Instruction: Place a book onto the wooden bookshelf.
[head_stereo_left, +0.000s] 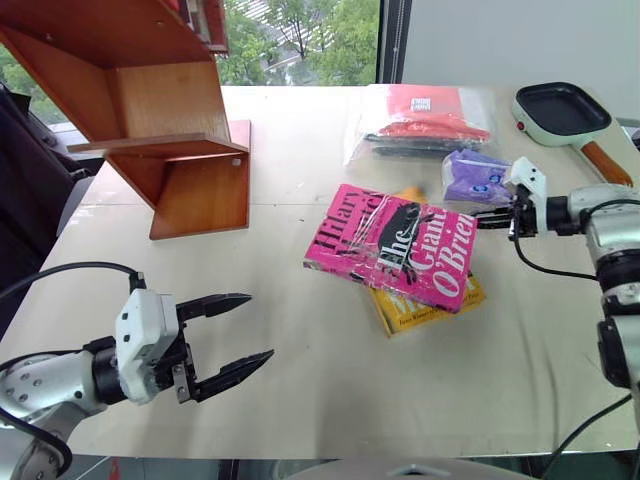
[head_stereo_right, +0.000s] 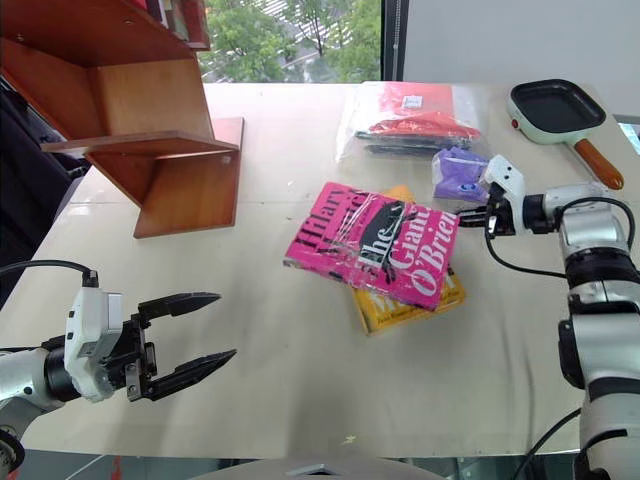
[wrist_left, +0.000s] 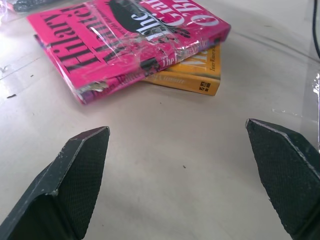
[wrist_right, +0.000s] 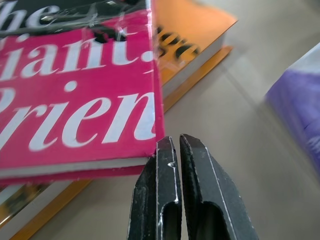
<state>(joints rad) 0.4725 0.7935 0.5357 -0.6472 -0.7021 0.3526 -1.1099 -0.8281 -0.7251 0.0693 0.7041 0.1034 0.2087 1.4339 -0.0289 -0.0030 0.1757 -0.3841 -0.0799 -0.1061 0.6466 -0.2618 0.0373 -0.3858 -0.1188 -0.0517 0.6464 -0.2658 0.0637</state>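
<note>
Book, glossy pink, flat on yellow-orange book mid-surface, not yet grasped; approach step, by judgement. Wooden bookshelf, reddish-brown, slant-sided, flat boards, well apart at far left; next needs lifting and carrying there. Left gripper hovering, textured fingers wide; right gripper at book's corner, fingers pressed together, empty.

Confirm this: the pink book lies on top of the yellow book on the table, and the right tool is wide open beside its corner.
Not quite. The right tool is shut, fingers pressed together, as the right wrist view shows. The rest holds: the pink book lies on the yellow book on the table.
</note>
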